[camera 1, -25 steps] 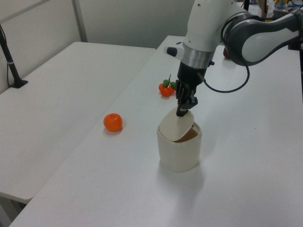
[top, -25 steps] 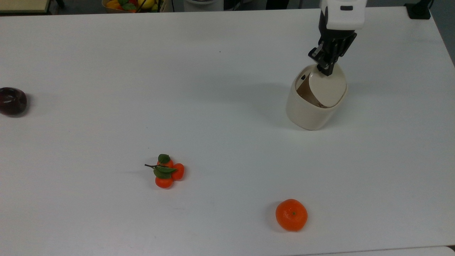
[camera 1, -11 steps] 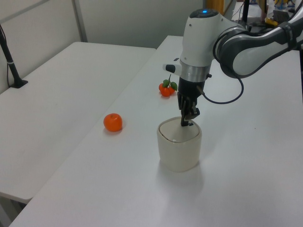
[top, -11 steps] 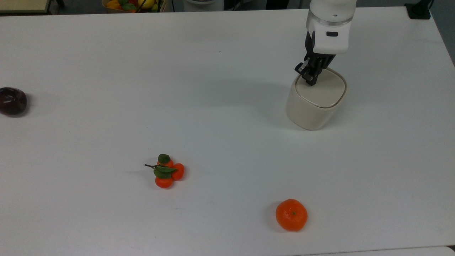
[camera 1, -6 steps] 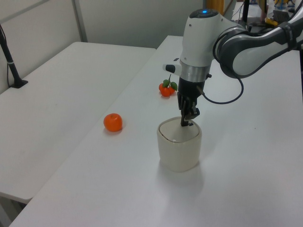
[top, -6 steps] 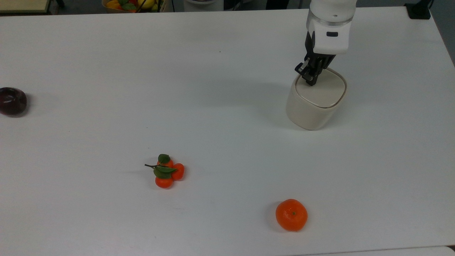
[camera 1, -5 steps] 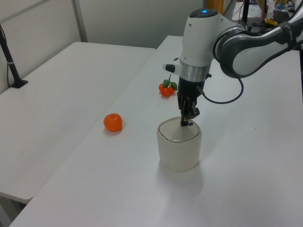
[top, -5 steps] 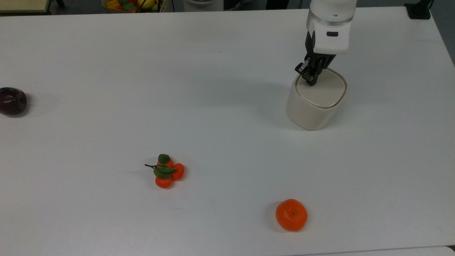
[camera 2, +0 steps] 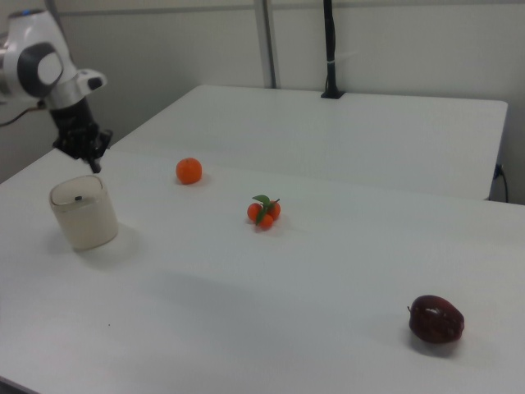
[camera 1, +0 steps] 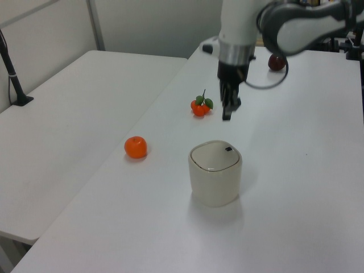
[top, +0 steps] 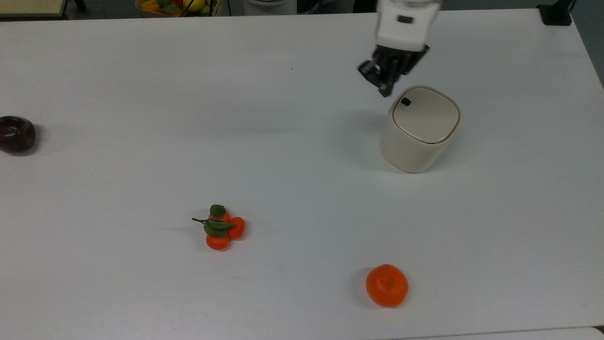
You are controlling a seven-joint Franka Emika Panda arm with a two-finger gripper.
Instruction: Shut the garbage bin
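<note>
Garbage bin (top: pixel 419 130) lid seen flat, shut; task judged done. Hand (top: pixel 386 89) above/beside bin, fingers pressed together, empty. Only retreat needed.

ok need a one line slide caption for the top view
Gripper raised beside the closed garbage bin; orange and tangerine cluster lie nearby.

Orange (top: pixel 387 285), mandarin cluster w/ leaves (top: pixel 220 228), maybe apple (top: pixel 16 134).
</note>
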